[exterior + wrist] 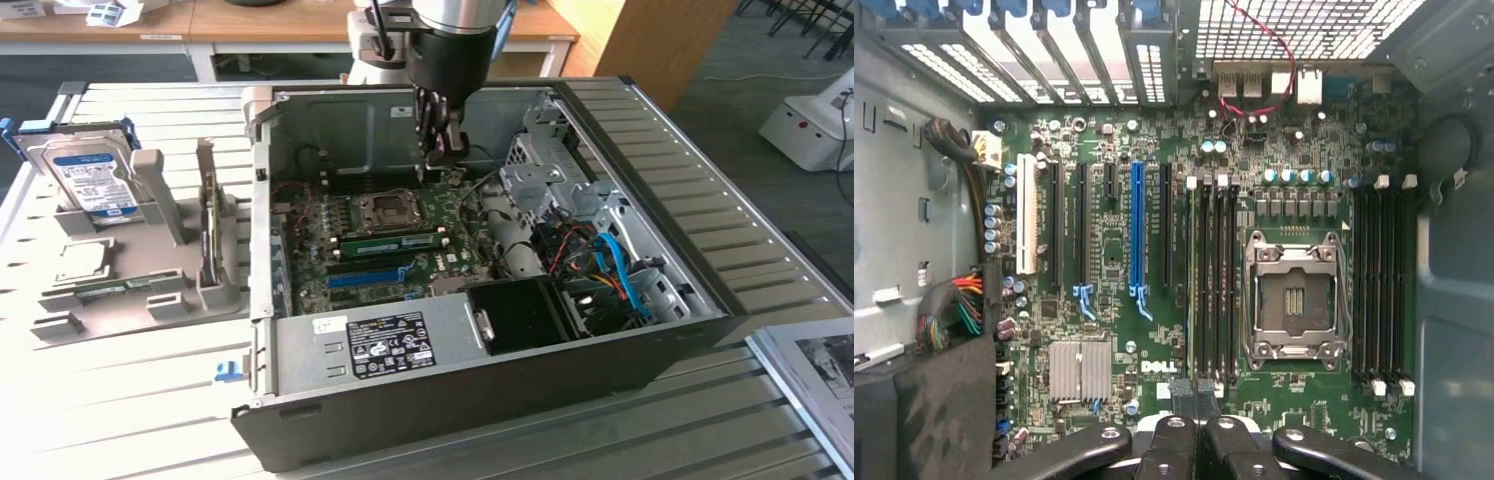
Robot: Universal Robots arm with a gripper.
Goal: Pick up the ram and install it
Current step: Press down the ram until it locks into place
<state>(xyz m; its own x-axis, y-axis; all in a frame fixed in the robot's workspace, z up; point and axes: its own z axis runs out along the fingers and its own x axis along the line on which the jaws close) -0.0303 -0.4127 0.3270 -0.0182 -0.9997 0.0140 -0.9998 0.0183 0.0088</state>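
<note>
The ram (387,242) is a long green stick seated in a slot on the motherboard beside the CPU socket (390,208), inside the open computer case (694,310). In the wrist view the ram (1191,280) stands in the outermost of the dark slots next to the socket (1294,295). My gripper (441,155) hangs above the motherboard, near the case's back wall. Its fingers (1176,395) are pressed together with nothing between them, just over one end of the ram's slot.
A long blue slot (1137,230) runs parallel to the ram. A power supply (380,340), a black shroud (527,315) and blue cables (621,270) fill the case's near side. At the exterior view's left a grey stand holds a hard drive (87,180).
</note>
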